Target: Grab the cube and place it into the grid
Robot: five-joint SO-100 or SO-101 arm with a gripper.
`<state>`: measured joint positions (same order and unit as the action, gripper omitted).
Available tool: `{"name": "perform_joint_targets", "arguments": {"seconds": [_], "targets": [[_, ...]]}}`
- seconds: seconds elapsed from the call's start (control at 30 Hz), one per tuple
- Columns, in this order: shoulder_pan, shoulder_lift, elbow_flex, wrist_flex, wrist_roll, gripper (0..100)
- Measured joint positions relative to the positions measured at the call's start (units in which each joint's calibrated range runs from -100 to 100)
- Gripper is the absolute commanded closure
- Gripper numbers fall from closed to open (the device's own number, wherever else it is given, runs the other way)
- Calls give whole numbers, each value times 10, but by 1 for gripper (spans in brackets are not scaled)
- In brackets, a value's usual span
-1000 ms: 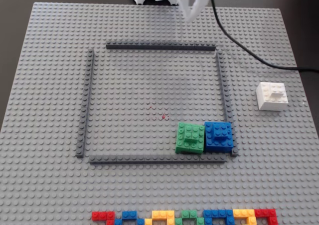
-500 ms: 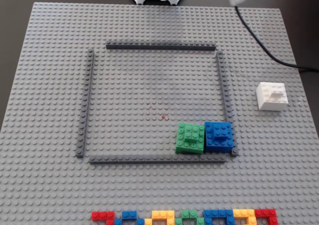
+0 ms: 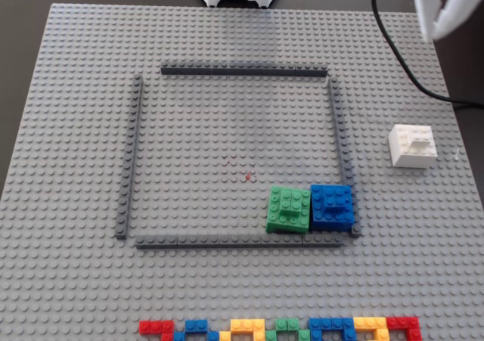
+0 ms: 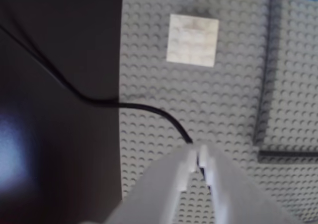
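- The gripper [image 4: 198,159] is seen in the wrist view with its fingertips pressed together and nothing between them; in the fixed view only a blurred white part of the arm is caught at the top right corner.
- The cube [image 4: 193,39] is found ahead of the fingertips in the wrist view, well apart from them, flat on the studded grey baseplate [image 4: 218,110]. In the fixed view the cube [image 3: 413,145] is shown below the arm, near the plate's right edge and outside the frame.
- The closed tips are judged to be a travelling posture: the approach is not finished, and the jaws would have to be parted before the cube could be straddled.
- A black cable [image 4: 144,110] is trailed across the plate edge just ahead of the fingertips, between them and the cube; a snag on the way down is judged possible.
- The grid [image 3: 234,71], a square of thin dark strips, is seen to the left of the arm in the fixed view. One corner strip is shown to the right of the fingertips in the wrist view.
- Inside the grid, a green block [image 3: 290,209] and a blue block [image 3: 331,206] are packed touching in the lower right corner; the rest of the enclosed plate is bare.
- A multicoloured brick row [image 3: 280,329] is laid along the bottom edge, outside the grid, far from the arm.
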<state>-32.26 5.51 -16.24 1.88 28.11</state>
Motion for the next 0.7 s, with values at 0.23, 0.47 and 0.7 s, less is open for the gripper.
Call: {"name": "perform_joint_targets", "arguments": {"seconds": [0.23, 0.47, 0.7], "targets": [[7, 111, -95, 9, 8, 100], [17, 185, -159, 13, 2, 99], [29, 240, -199, 13, -1, 81]]}}
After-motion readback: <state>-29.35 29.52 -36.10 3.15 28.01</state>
